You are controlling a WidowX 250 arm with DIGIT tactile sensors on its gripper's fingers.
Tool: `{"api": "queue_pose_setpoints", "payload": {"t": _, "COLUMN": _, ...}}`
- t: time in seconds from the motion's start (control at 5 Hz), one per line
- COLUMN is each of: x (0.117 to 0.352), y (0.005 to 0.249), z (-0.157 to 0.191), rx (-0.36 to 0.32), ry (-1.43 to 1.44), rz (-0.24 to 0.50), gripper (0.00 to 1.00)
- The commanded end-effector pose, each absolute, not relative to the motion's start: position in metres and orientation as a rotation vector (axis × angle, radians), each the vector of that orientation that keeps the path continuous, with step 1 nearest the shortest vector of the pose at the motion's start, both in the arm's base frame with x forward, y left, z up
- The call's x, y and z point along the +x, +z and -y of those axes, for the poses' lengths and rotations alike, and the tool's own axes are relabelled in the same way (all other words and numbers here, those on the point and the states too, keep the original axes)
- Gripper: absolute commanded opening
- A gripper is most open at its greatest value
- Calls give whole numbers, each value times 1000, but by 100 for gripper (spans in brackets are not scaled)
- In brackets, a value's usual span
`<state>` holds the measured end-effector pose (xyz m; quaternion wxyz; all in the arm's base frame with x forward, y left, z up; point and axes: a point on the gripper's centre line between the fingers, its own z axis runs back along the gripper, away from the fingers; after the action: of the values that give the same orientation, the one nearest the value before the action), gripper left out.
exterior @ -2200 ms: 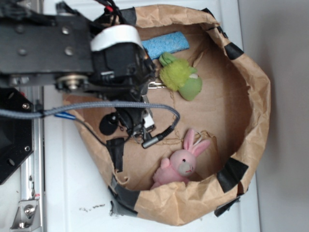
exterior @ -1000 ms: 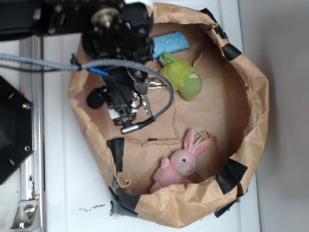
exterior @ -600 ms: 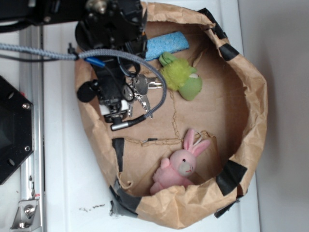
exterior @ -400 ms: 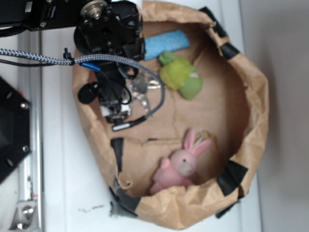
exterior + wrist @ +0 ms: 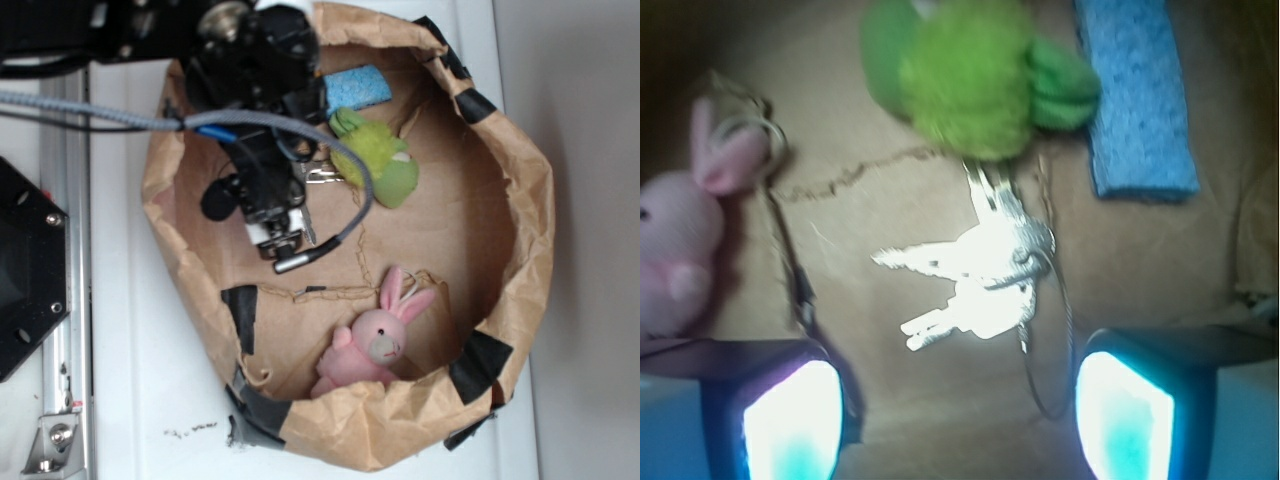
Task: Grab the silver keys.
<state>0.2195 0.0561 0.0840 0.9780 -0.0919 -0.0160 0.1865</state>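
Observation:
The silver keys [image 5: 980, 270] lie flat on the brown paper floor of the bag, fanned out on a thin wire ring, just below the green plush. My gripper [image 5: 960, 420] hovers above them, open, and its two bright pads [image 5: 790, 420] stand wide apart with the keys ahead of the gap and nothing between them. In the exterior view my gripper [image 5: 283, 215] hangs over the bag's upper left part. It covers most of the keys [image 5: 320, 174], of which only a few shiny bits show.
A green plush [image 5: 378, 160] [image 5: 970, 70] and a blue sponge [image 5: 357, 88] [image 5: 1135, 100] lie close beyond the keys. A pink bunny [image 5: 375, 340] [image 5: 680, 250] sits near the bag's front. The crumpled paper bag wall [image 5: 530, 200] rings everything.
The arm first swung from the bag's centre up and left, then in the last half second shifted right and slightly down. The keys have not moved and the jaws stayed open.

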Motion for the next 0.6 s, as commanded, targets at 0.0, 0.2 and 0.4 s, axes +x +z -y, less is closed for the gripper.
{"api": "queue_pose_setpoints", "payload": {"t": 0.0, "x": 231, "y": 87, "z": -71, "rx": -155, "ry": 410, "rz": 102, "gripper": 100}}
{"api": "queue_pose_setpoints", "payload": {"t": 0.2, "x": 237, "y": 73, "z": -74, "rx": -158, "ry": 391, "rz": 141, "gripper": 100}}
{"api": "queue_pose_setpoints", "payload": {"t": 0.4, "x": 237, "y": 71, "z": -77, "rx": -140, "ry": 367, "rz": 145, "gripper": 100}}
